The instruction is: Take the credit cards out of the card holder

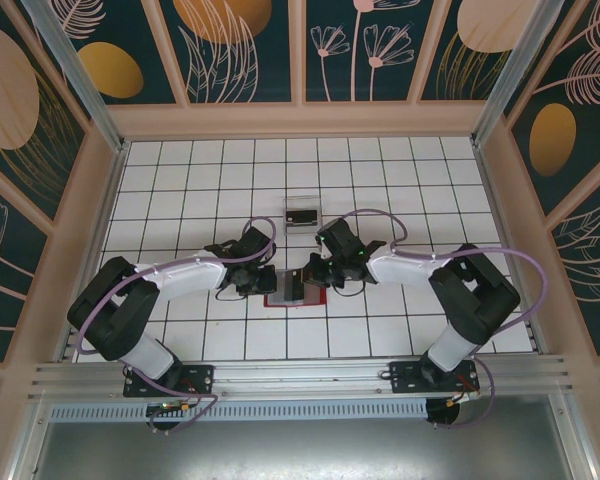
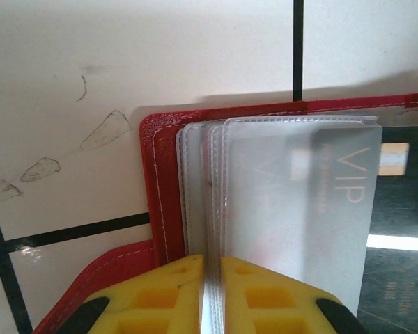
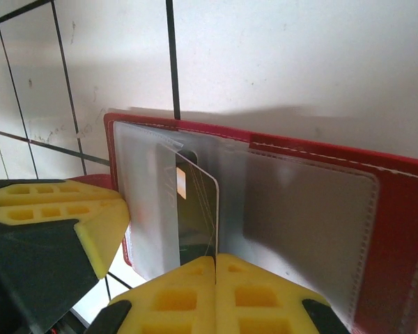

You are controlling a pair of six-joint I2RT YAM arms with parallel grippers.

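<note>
Quick look at where this is. The red card holder (image 3: 404, 229) lies open on the tiled surface (image 1: 380, 180), right between the two arms. The left fingers (image 2: 195, 273) are slightly open around the edge of the frosted plastic sleeves (image 2: 292, 209). The right fingers (image 3: 203, 270) are closed on the bottom edge of a dark card (image 3: 195, 216) with a gold chip. That card looks tilted up out of its pocket near the fold.

What worries me:
- The right fingers only have a sliver of the card's edge, so a quick pull could slip straight off.
- If the sleeve clings to the card, the whole holder might drag or lift along with it.
- The left fingers are only around thin plastic, which could slide free or tear.
- Both sets of fingers sit very near each other, so a bump seems possible.

Readable stuff: "VIP" in pale letters on the VIP card (image 2: 352, 177), which shows through the sleeve. The smaller line beside it is too faint to read, and so is the tiny print on the dark card.
</note>
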